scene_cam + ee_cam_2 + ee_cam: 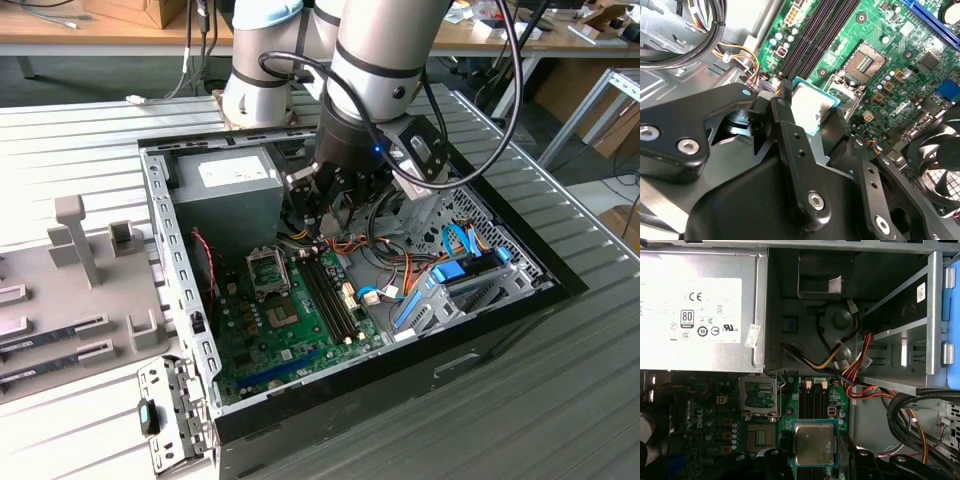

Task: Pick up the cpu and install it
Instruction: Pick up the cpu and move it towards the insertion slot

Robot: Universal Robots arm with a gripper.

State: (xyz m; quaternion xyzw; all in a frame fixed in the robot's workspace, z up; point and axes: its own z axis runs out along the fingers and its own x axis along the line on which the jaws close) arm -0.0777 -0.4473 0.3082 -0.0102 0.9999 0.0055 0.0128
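The cpu point(814, 444) is a small square chip with a silvery top and a thin green rim. It sits between my gripper's point(814, 452) two black fingers point(784, 446), which are shut on its edges; the second wrist view also shows the cpu point(809, 104) pinched in the gripper point(812, 119). It hangs above the motherboard, over the memory slots point(814, 399) and beside the open socket point(760, 436), whose metal bracket point(759, 395) is flipped up. In the exterior view the gripper point(335, 205) is low inside the open computer case, behind the socket point(270, 275).
The grey power supply box point(225, 185) stands in the case's back corner, close to the arm. Bundles of coloured cables point(400, 260) run beside the gripper. A black fan point(940, 165) sits near the socket. Case walls point(165, 240) ring the board.
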